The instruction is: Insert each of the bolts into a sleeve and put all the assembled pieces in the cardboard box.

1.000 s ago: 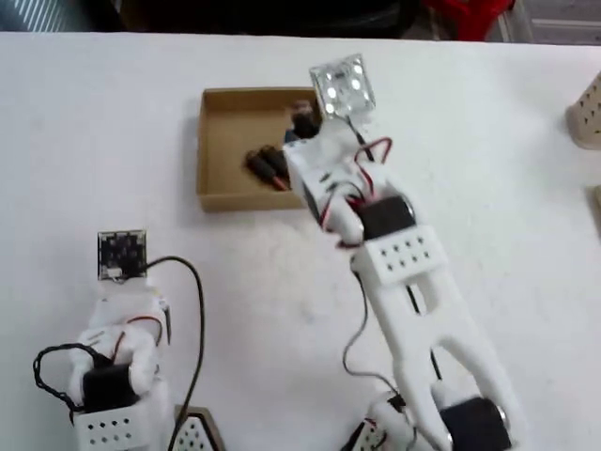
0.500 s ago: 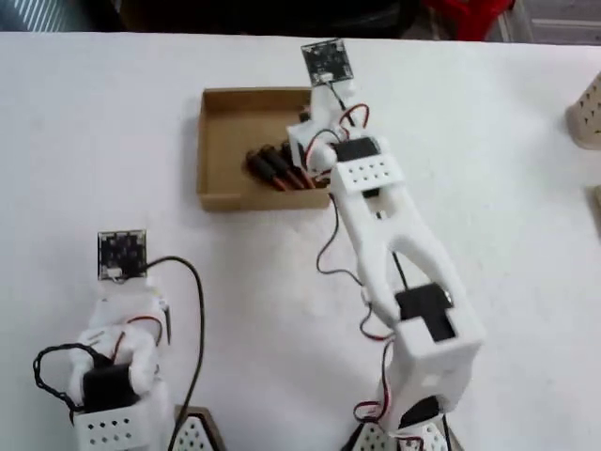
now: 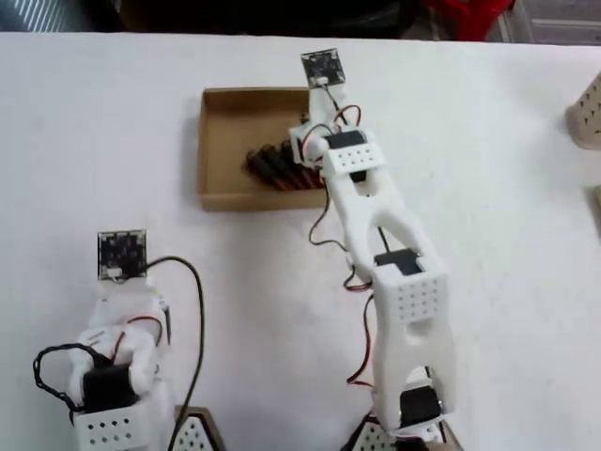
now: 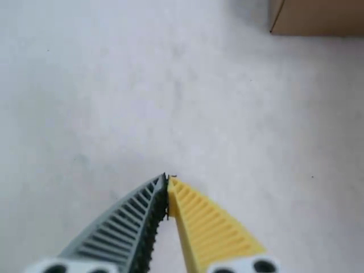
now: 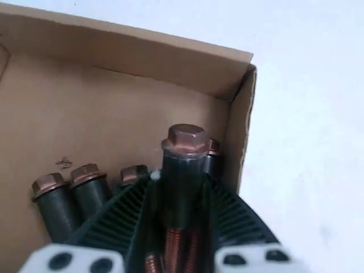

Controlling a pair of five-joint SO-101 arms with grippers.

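The right arm (image 3: 406,293) straightens out, its links swinging from a slant leaning right into a near line pointing at the cardboard box (image 3: 225,195). The right gripper (image 5: 179,181), clamped on a sleeved bolt (image 5: 183,142), shifts left over the box's right side, and more of the row of assembled pieces (image 3: 274,165) comes into sight

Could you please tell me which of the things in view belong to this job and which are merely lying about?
Job: box; sleeved bolts lying in it; held bolt, sleeved, in the right jaws over the box.
Lying about: perforated block on the table; left jaws, shut over the table.
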